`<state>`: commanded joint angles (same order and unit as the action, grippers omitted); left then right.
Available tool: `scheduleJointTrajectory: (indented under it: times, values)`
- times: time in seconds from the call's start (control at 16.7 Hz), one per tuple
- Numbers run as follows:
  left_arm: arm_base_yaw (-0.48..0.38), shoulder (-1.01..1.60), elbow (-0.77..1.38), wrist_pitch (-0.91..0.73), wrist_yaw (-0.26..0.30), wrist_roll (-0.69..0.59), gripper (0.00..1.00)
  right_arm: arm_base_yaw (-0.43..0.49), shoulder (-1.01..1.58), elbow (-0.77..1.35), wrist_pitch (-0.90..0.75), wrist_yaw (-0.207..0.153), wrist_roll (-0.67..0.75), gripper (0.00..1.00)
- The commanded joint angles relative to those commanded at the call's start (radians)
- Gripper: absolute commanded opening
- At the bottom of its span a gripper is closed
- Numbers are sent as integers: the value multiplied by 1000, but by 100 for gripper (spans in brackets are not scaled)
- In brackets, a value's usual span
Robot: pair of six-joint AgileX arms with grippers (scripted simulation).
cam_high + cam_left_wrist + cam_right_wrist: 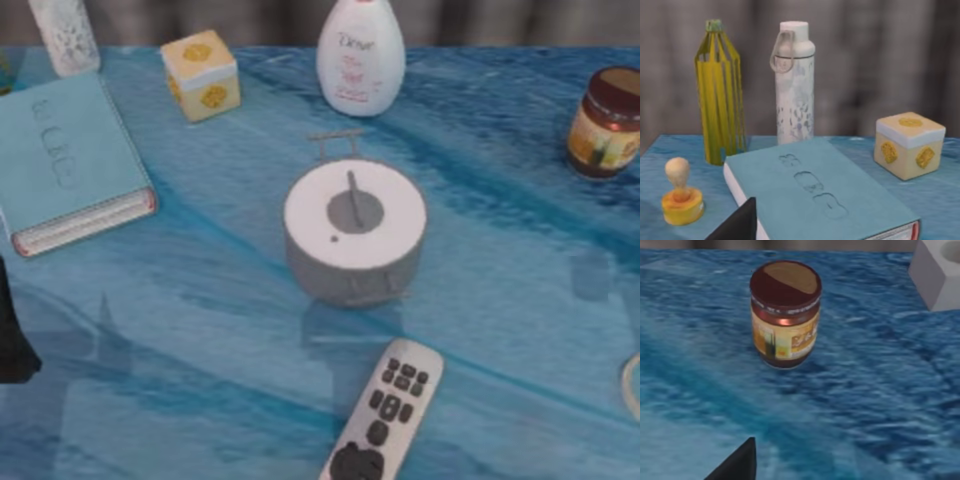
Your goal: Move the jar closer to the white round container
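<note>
The jar (605, 122), with its dark brown-red lid and yellow-orange label, stands upright at the table's far right. In the right wrist view the jar (786, 315) stands a short way beyond a dark part of my right gripper (740, 465), with nothing touching it. The white round container (354, 230), a squat grey-sided drum with a flat white top, sits mid-table, well left of the jar. My left gripper (12, 345) is parked at the left edge near the teal book (810, 195). The right gripper does not show in the top view.
A white Dove bottle (360, 58) stands behind the container and a remote (385, 415) lies in front of it. A yellow-white cube (201, 75), the book (65, 160) and a white flask (64, 32) fill the back left. A cream ring (632, 385) pokes in at the right edge.
</note>
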<state>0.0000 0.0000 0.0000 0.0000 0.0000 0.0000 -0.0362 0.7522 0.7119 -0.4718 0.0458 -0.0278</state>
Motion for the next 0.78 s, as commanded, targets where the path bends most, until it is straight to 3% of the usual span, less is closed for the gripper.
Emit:
scheduleJointTrajectory:
  times: [0.36, 0.78]
  values:
    - [0, 0, 0, 0, 0, 0, 100, 1, 613, 645, -333, 2, -31, 100]
    - [0, 0, 0, 0, 0, 0, 100, 12, 1327, 1387, -690, -20, -50, 100]
